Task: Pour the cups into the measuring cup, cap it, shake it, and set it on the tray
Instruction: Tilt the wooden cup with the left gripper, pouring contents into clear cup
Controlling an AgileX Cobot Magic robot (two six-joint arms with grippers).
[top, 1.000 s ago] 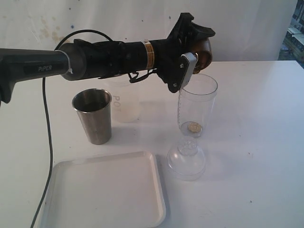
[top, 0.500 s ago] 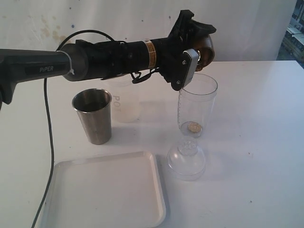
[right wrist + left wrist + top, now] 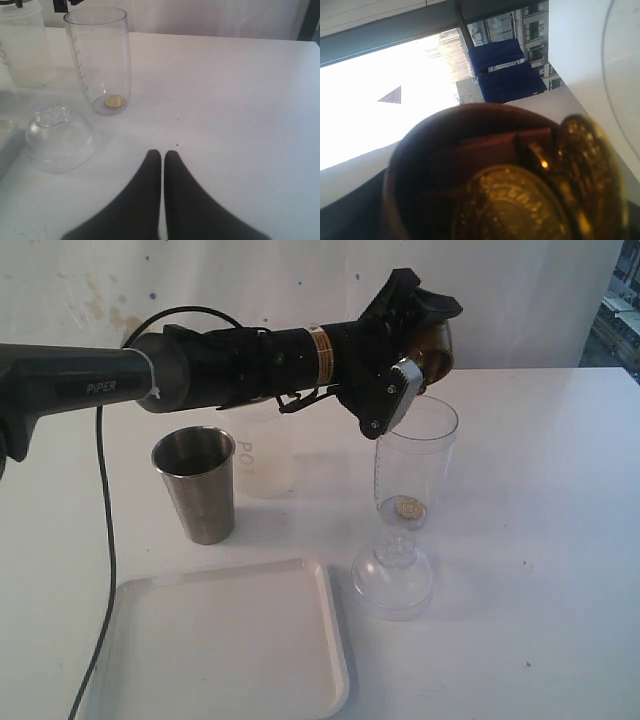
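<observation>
Aloft: left gripper [image 3: 418, 342] | wooden cup [image 3: 439, 340] within, tipped over measuring cup [image 3: 415, 465]

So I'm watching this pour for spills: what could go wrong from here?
The coins sit at the lip of the tilted wooden cup, which the left gripper holds above the measuring cup near its edge, not its middle, so some may fall outside. The gripper's wrist camera is close to that rim; a nudge could tip the tall, nearly empty cylinder onto the lid beside it.

Wooden cup [image 3: 438, 344] tilted above measuring cup [image 3: 415, 455] mouth.
</observation>
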